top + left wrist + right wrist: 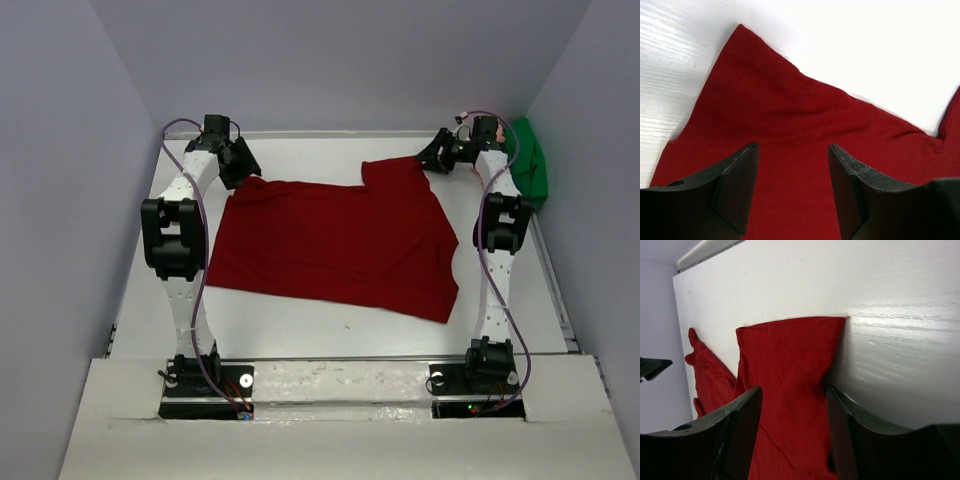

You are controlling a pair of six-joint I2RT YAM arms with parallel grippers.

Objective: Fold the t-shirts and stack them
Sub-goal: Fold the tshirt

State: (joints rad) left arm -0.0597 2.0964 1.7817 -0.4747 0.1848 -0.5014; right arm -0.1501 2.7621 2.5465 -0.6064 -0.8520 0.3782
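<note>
The dark red t-shirt [340,240] lies spread flat across the middle of the white table. My left gripper [240,172] is open over the shirt's far left corner; in the left wrist view the red cloth [790,125] lies under and between its jaws. My right gripper [432,158] is open over the shirt's far right sleeve, which shows in the right wrist view [790,370] between the jaws. The bright green t-shirt [528,165] is bunched at the far right edge. The pale pink shirt is partly in view beside it, behind my right gripper.
The white table [300,330] is walled by pale grey panels on the left, back and right. The arm bases [210,380] stand at the near edge.
</note>
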